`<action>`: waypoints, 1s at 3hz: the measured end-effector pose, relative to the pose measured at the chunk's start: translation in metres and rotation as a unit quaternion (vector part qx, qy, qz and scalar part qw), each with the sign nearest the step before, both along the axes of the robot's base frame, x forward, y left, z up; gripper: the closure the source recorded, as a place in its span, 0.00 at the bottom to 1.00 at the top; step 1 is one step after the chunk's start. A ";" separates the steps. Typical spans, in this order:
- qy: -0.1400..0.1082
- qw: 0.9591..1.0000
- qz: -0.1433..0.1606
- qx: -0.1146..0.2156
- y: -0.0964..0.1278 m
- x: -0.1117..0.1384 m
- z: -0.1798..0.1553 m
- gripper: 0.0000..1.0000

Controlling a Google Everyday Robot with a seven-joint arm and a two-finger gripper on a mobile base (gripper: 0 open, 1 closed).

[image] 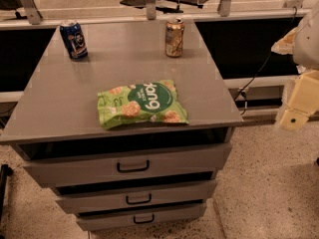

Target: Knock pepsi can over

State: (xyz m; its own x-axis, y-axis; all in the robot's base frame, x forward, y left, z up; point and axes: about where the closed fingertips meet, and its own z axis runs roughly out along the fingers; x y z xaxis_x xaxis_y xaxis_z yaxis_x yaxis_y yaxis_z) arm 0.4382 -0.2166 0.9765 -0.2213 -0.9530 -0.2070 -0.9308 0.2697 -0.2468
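The pepsi can (74,40) is dark blue with white and red markings and a silver top. It stands upright at the back left corner of the grey cabinet top (60,103). My gripper (294,116) is cream-coloured and hangs at the right edge of the view, off the cabinet's right side and above its top. It is far from the can and holds nothing that I can see.
A gold can (174,37) stands upright at the back, right of centre. A green snack bag (142,103) lies flat near the front middle. The cabinet has three drawers (133,166) facing me. A railing runs behind it, and a cable hangs at its right.
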 end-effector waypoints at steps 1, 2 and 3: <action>0.000 1.000 0.000 0.000 0.000 0.000 0.000 0.00; -0.005 1.000 0.006 0.009 0.009 0.007 0.000 0.00; -0.008 0.999 0.036 0.039 0.061 0.039 -0.010 0.00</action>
State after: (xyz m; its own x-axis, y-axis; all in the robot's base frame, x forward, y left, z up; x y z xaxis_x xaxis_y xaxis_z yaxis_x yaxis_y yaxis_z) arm 0.4771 -0.1557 0.9668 -0.1482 -0.9471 -0.2846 -0.9448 0.2206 -0.2422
